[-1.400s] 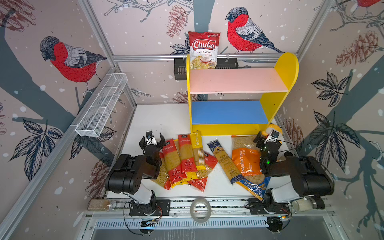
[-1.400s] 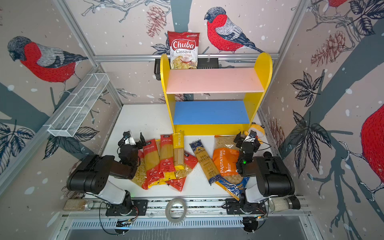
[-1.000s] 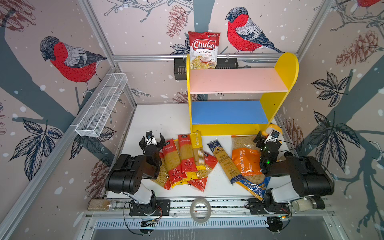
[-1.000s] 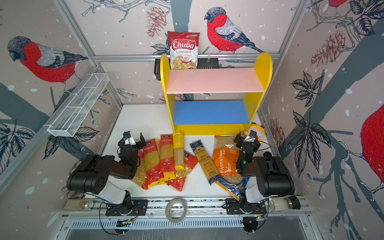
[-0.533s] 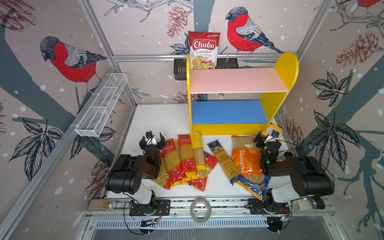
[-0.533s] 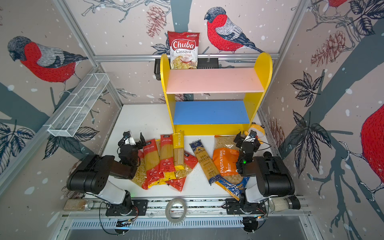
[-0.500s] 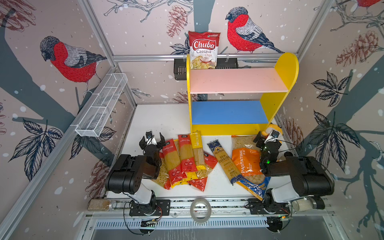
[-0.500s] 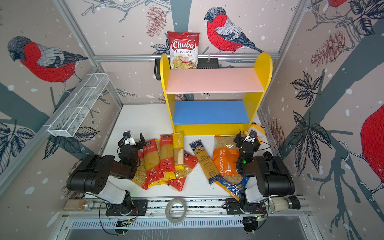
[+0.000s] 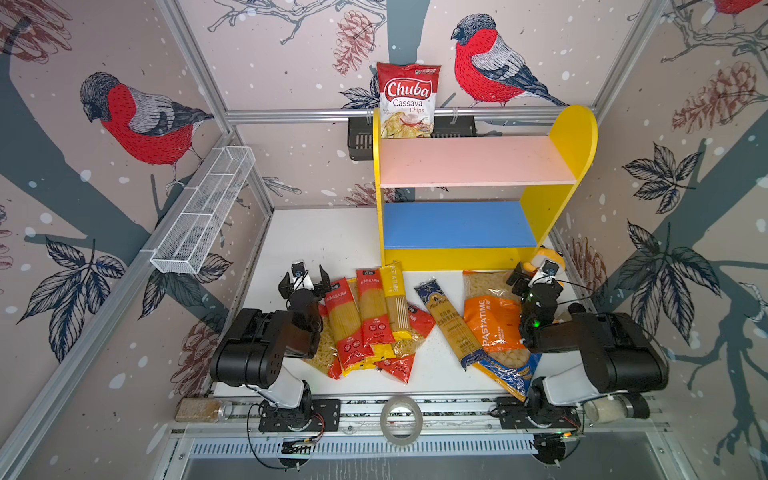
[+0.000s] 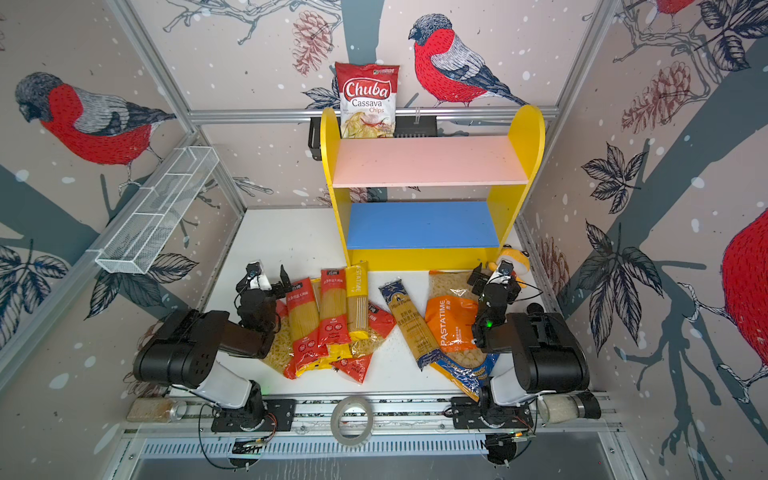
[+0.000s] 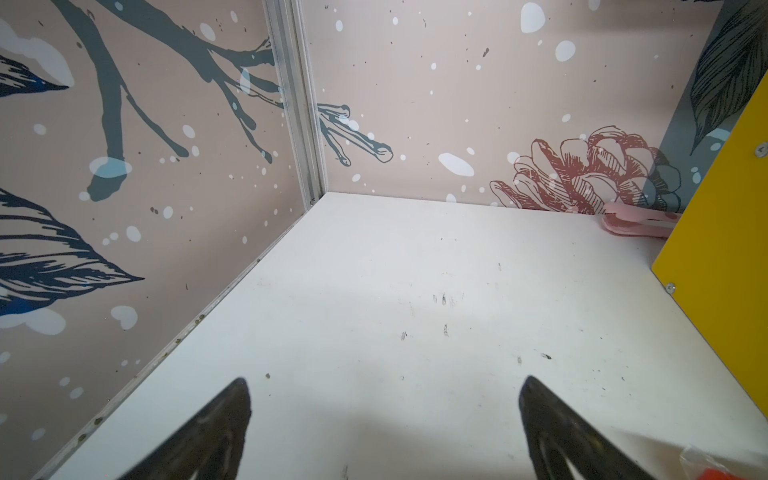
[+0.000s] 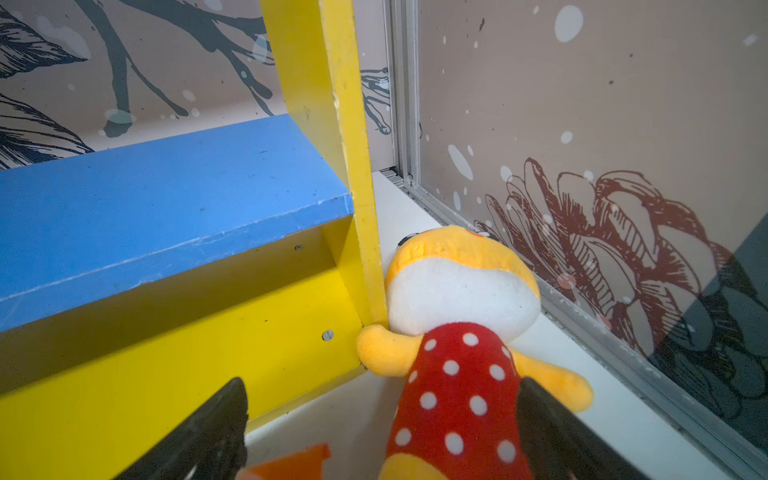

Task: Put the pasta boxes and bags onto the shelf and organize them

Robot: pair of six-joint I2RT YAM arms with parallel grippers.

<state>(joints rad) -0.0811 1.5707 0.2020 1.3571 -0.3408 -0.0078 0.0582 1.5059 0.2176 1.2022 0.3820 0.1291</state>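
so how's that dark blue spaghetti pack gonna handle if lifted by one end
The dark blue spaghetti pack is long and narrow, so probably stiff lengthwise but likely to tip if gripped at one end. Its glossy film looks slippery.

**Left arm** (image 9: 266,345): boxy matt-black joint housings with rounded ends, and small holes ringed on the end cap. The lower link is white. A black base plate (image 9: 291,415) sits on a slotted aluminium rail (image 9: 457,405).

**Right arm** (image 9: 598,349): the same build, with a green light (image 9: 536,322) lit near the wrist.

**Left claw** (image 9: 304,279), **right claw** (image 9: 536,276): black tapering fingers with pointed tips. Each carries a small white camera block (image 9: 298,269).

**Cables** (image 9: 249,428): thin and black, looped at each base.
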